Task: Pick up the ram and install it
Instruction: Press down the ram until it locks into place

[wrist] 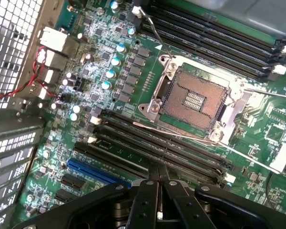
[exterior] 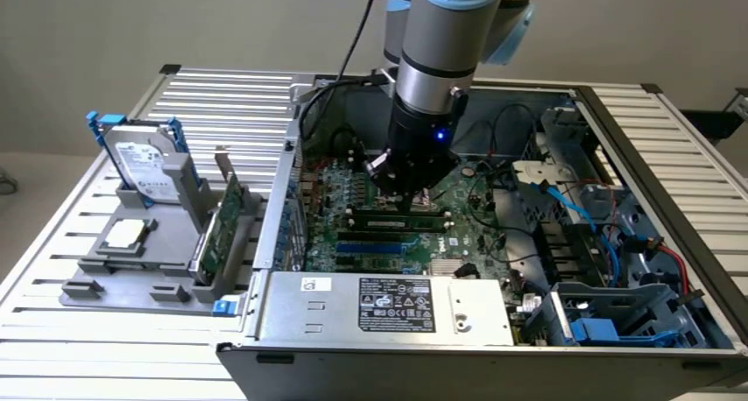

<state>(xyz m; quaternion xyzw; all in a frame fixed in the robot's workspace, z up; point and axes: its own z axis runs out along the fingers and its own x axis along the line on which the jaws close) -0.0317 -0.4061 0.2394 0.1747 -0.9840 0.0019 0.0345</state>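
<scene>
Found one gripper (wrist: pixel 158 183) with its two fingers (wrist: pixel 145 200) pressed together and nothing visible between them. Hung low inside one open computer case (exterior: pixel 468 370), tips just above the near bank of memory slots (wrist: pixel 152 152). Located one ram (exterior: pixel 404 215) as a thin green stick lying along a slot directly under the gripper in the exterior view; could not tell whether touched or fully seated. Counted two slot banks, the second being the far bank (wrist: pixel 214 40), flanking one open processor socket (wrist: pixel 193 98); beside the near bank, one blue slot (wrist: pixel 93 172). Noted one power supply (exterior: pixel 386 305) at the case front. Outside, towards the exterior view's left, counted one grey fixture (exterior: pixel 117 278) with one upright hard drive (exterior: pixel 146 165) and one upright expansion card (exterior: pixel 222 230).
</scene>
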